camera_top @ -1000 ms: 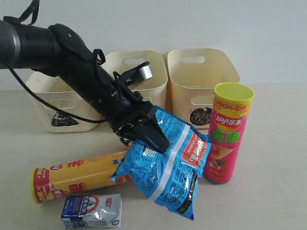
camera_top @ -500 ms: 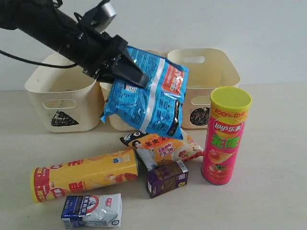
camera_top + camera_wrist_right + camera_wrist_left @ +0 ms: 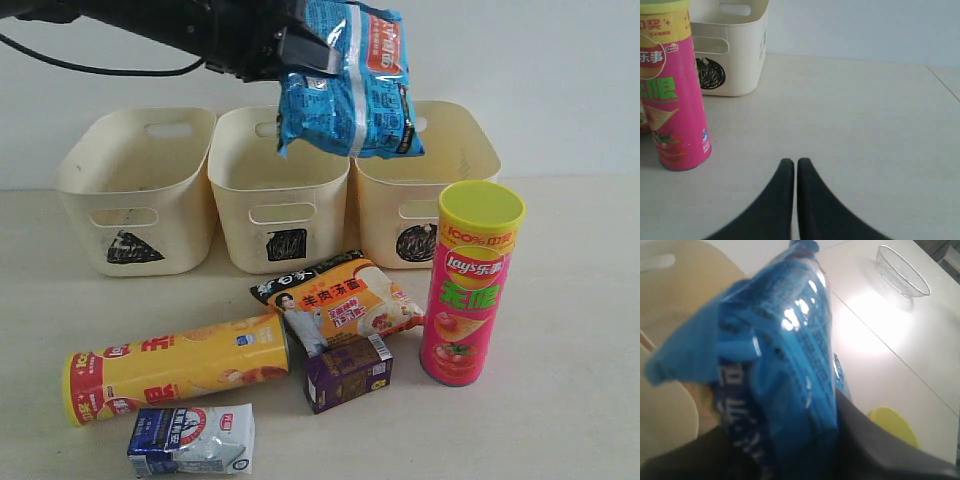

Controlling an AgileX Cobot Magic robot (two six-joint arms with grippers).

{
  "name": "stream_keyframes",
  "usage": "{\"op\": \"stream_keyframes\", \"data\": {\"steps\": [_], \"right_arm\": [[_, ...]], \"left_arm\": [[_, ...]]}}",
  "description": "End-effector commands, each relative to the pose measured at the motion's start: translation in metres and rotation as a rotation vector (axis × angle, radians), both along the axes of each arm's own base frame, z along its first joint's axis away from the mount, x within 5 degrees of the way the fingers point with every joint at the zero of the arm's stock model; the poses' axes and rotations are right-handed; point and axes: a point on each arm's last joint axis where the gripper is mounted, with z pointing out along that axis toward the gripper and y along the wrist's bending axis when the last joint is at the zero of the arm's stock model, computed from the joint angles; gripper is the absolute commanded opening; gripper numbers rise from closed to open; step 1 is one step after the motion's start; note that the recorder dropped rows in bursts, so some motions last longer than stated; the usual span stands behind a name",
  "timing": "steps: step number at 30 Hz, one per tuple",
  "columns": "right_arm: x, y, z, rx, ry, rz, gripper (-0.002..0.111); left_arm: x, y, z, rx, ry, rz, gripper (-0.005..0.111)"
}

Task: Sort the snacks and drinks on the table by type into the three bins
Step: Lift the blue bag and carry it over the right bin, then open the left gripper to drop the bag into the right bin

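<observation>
Aloft, blue bag (image 3: pixel 350 95), gripped by left end effector (image 3: pixel 308 52)

We're looking at what reads as a robotics lab bench set up for a trial. A plain pale wall (image 3: pixel 560 60) rises just behind the bins (image 3: pixel 283 190), which sit in a row on a smooth beige table (image 3: pixel 570 410). Their fronts carry hand-scribbled black marks: triangle (image 3: pixel 134 248), square (image 3: pixel 286 244), circle (image 3: pixel 417 243). Above the bins we catch a black robot arm (image 3: pixel 190 25) trailing a loose cable (image 3: pixel 120 72). In front of the bins, packaged snacks (image 3: pixel 465 300) stand and lie close together.
</observation>
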Motion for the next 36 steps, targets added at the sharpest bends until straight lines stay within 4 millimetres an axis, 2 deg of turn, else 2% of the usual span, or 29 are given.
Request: {"op": "stream_keyframes", "data": {"steps": [1, 8, 14, 23, 29, 32, 36], "right_arm": [[0.000, 0.000, 0.000, -0.002, -0.008, -0.003, 0.000], [0.000, 0.000, 0.000, -0.002, -0.008, -0.003, 0.000], [0.000, 0.000, 0.000, -0.002, -0.008, -0.003, 0.000], [0.000, 0.000, 0.000, -0.002, -0.008, -0.003, 0.000], [0.000, 0.000, 0.000, -0.002, -0.008, -0.003, 0.000], [0.000, 0.000, 0.000, -0.002, -0.008, -0.003, 0.000], [0.000, 0.000, 0.000, -0.002, -0.008, -0.003, 0.000]], "left_arm": [[0.007, -0.029, 0.005, -0.047, -0.122, 0.040, 0.004], [0.016, -0.060, -0.007, 0.040, -0.338, 0.159, 0.004], [0.015, -0.083, -0.013, 0.092, -0.494, 0.242, 0.004], [0.020, -0.109, -0.035, 0.109, -0.648, 0.379, 0.004], [0.020, -0.120, -0.050, 0.114, -0.685, 0.416, 0.004], [0.023, -0.122, -0.062, 0.130, -0.671, 0.410, 0.004], [0.024, -0.124, -0.069, 0.139, -0.663, 0.405, 0.004]]}}
